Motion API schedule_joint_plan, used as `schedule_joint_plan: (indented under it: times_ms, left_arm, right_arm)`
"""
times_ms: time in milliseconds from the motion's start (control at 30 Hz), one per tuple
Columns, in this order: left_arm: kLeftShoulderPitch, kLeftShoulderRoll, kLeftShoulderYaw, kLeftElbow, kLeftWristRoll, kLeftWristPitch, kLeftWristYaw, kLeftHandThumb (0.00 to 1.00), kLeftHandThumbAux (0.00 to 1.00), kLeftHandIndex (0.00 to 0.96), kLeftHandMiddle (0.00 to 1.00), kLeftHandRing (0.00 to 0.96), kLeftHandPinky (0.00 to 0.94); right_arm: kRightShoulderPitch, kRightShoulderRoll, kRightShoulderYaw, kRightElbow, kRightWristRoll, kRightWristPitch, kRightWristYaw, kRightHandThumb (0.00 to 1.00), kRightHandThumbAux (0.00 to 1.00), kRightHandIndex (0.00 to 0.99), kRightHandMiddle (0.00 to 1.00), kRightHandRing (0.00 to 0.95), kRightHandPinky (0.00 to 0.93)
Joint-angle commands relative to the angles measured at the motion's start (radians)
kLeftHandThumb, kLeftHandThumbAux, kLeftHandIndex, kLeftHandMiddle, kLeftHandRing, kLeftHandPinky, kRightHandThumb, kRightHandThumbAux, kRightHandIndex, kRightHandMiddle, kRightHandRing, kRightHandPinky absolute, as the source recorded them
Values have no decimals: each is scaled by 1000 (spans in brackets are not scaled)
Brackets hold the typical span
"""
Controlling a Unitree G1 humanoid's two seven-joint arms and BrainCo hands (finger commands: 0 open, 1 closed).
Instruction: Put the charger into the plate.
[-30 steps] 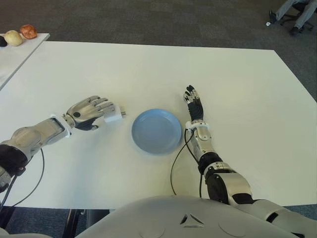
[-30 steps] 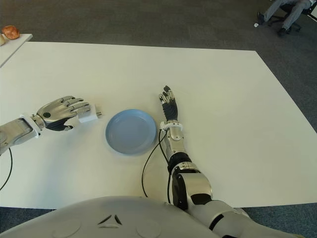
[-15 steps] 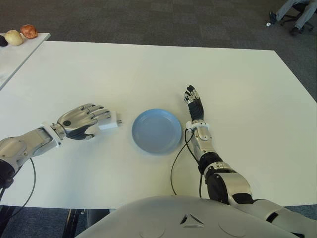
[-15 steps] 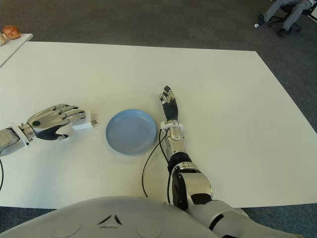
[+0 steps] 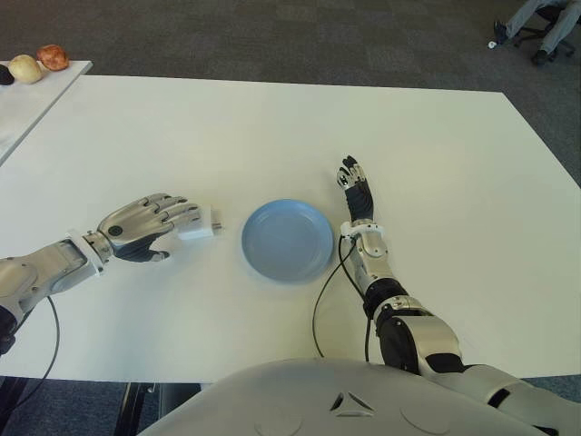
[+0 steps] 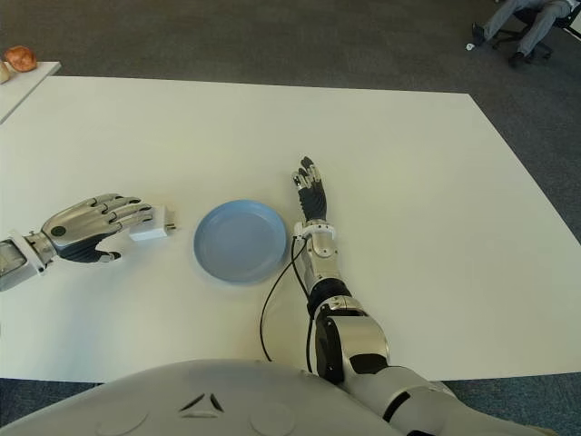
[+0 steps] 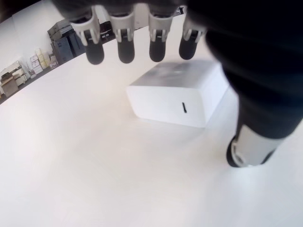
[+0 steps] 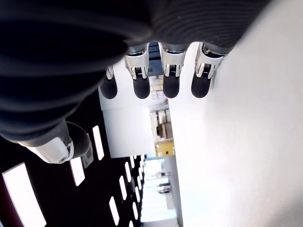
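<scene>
Side table: the corner of a second white table (image 5: 36, 95) sits at the upper left of the frame, bearing three small rounded objects, one dark, one pale, one reddish (image 5: 52, 57); what they are cannot be made out.
Left hand: the silver multi-fingered left hand (image 5: 145, 222) shows at centre left, palm down, fingers loosely extended and spread over the charger, closed on nothing. The wrist view shows four fingertips (image 7: 125, 49) above the block's far edge and the thumb beside it, a posture suited to closing around it.
Charger: the small white rectangular plug-in charger (image 5: 197, 224) lies flat on the table just left of the plate, metal prongs towards the plate; it is not yet lifted. Whether any fingertip touches it cannot be told.
Main table: the large white table (image 5: 272, 127) fills the middle of the frame.
Plate: the round pale-blue shallow plate (image 5: 288, 240) lies at centre, holding nothing, near the charger so the carry is judged short.
Right hand: the dark-fingered right hand (image 5: 355, 193) shows just right of the plate, fingers straight and holding nothing, idle.
Cable: a thin black cable (image 5: 323, 300) loops beside the right forearm.
Person: cut off at the upper right corner, legs by a chair (image 5: 543, 20).
</scene>
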Motion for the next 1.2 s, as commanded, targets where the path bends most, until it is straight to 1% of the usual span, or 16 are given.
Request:
schedule_joint_plan:
  times_ms: [33,100,167,200,233,267,333,400,533,633,833,1000,1200]
  left_arm:
    - [13,-23,25,15,-9,-9,4,0,644,0,0,0,0]
    - [15,-44,46,30,-74,-36,-15,0,629,0,0,0,0]
    - [21,-63,69,34,-153,-59,-57,0,610,0,0,0,0]
    - [32,-77,86,21,-232,-64,-107,0,597,0,0,0,0]
    - [41,-87,100,12,-289,-68,-144,15,563,0,0,0,0]
    - [57,-96,118,-13,-363,-60,-193,21,550,0,0,0,0]
    - [83,-106,150,-60,-457,-40,-258,65,486,0,0,0,0]
    - [100,-112,175,-98,-508,-20,-299,103,436,0,0,0,0]
    - [117,-133,219,-147,-553,8,-356,193,332,0,0,0,0]
    - [125,-152,246,-166,-554,18,-379,229,284,0,0,0,0]
    - [117,-197,277,-198,-521,51,-401,278,190,0,0,0,0]
    - [103,-227,290,-204,-524,74,-434,280,153,0,0,0,0]
    - [79,-275,298,-210,-570,85,-495,267,153,0,0,0,0]
  right_arm:
    - [45,1,-12,48,14,71,-2,0,486,34,68,56,81]
    - [45,1,-13,50,16,71,0,0,489,32,66,55,78]
    - [44,0,-14,50,16,71,1,0,491,31,65,54,76]
    - [44,0,-14,51,17,71,1,0,493,31,65,54,74]
    - [44,1,-15,51,17,71,1,0,494,31,64,53,73]
    - [43,0,-16,52,17,71,1,0,495,30,64,53,73]
    - [42,-1,-17,53,17,71,1,0,497,30,63,52,72]
    - [41,-2,-16,54,16,71,1,0,498,31,62,51,71]
    - [38,-3,-16,58,15,71,1,0,499,31,62,51,72]
    - [37,-3,-17,61,14,70,1,0,500,32,62,51,73]
    - [34,-2,-16,68,9,62,-6,0,506,17,58,50,75]
    - [35,8,-15,68,-8,26,-72,0,528,2,36,47,86]
    - [32,18,-13,76,-19,2,-138,32,537,0,9,39,91]
